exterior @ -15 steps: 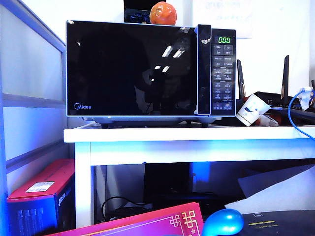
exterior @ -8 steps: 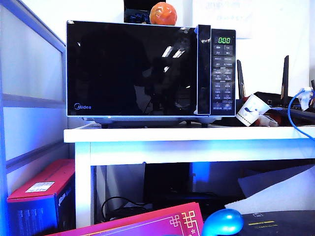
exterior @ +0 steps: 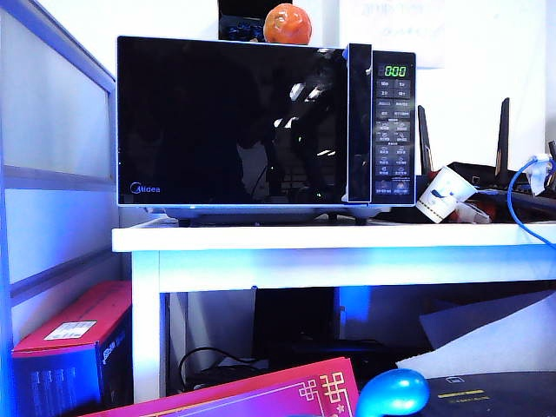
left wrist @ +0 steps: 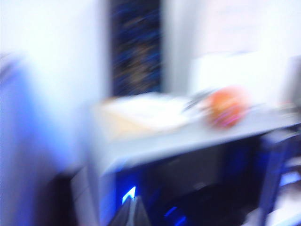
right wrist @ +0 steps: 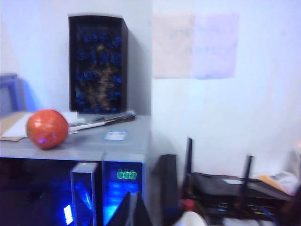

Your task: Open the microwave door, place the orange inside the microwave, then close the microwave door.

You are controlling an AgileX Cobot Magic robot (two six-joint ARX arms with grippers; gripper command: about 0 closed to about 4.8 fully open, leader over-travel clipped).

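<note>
Reflections in the microwave door (exterior: 233, 122) are shifting since earlier; orange (exterior: 287, 24) sitting atop the microwave (exterior: 395, 122). Left gripper (left wrist: 132, 214) blurred, fingers seemingly together; right gripper (right wrist: 132, 212) cropped, fingers together.

Microwave door (exterior: 230, 122) is super glossy black glass, silver trim; orange (exterior: 287, 23) shiny; table (exterior: 330, 239) smooth matte white.
</note>
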